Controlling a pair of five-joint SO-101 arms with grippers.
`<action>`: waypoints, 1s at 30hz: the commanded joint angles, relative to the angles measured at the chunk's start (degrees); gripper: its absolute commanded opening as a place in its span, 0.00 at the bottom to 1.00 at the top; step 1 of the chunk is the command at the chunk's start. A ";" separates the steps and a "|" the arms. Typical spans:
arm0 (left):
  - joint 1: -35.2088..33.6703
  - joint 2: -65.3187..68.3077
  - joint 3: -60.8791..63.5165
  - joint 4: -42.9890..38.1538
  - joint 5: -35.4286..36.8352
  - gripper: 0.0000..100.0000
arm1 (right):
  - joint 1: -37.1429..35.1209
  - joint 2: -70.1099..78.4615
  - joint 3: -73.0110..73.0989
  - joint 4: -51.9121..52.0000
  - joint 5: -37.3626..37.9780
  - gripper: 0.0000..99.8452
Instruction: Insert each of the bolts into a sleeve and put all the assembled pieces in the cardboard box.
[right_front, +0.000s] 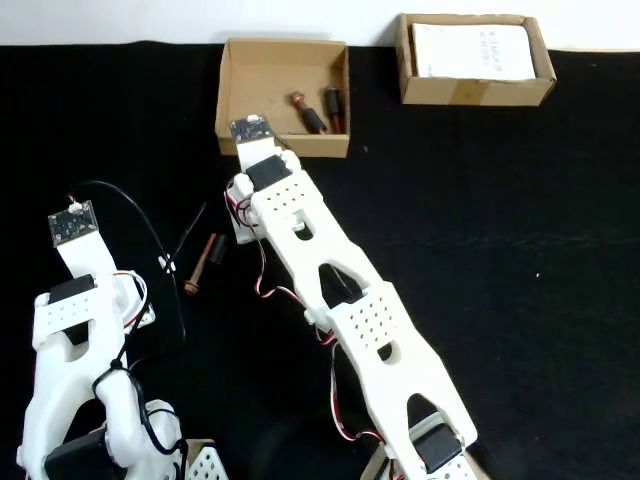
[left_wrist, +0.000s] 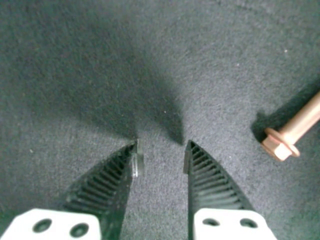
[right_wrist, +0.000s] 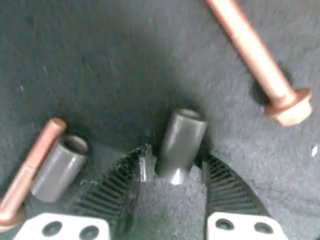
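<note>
Right between its fingertips, we are finding the sleeve (right_wrist: 181, 142) lying on the dark bench (right_front: 500, 250) inside the released right pincer (right_wrist: 175, 161). One toothed finger is sitting on either side of it and, as far as we are able to tell, neither is pressing on it yet. Its long axis is running nearly along the fingers, leaning a little off their line, with the open mouth facing away from the wrist. So we are judging that a closing move would be squeezing it across its width, not end to end. Off to one side, a spare sleeve (right_wrist: 61, 167) is lying just beside a copper bolt (right_wrist: 31, 167), the two roughly parallel. Farther out on the other side, a second bolt (right_wrist: 252, 55) is lying slantwise, well apart from the fingers. We are taking the right arm as the nearer one for this sleeve, since its pincer is already straddling it. The left pincer (left_wrist: 161, 150) is hanging released and empty over bare bench, with a nearby bolt (left_wrist: 295, 127) lying off to its side, apart from the fingers. Farthest off, the cardboard box (right_front: 238, 100) is sitting at the back of the bench with assembled pieces (right_front: 313, 116) lying inside.
</note>
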 joint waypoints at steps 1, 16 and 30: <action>-0.48 0.13 -2.33 0.09 -0.35 0.15 | 2.24 0.04 -0.48 -5.41 1.41 0.16; -0.48 0.13 -2.33 0.09 -0.35 0.15 | 2.24 0.22 0.22 -2.51 3.60 0.16; -0.48 0.13 -2.33 0.00 -0.35 0.15 | 3.38 4.09 -0.57 -1.71 3.60 0.01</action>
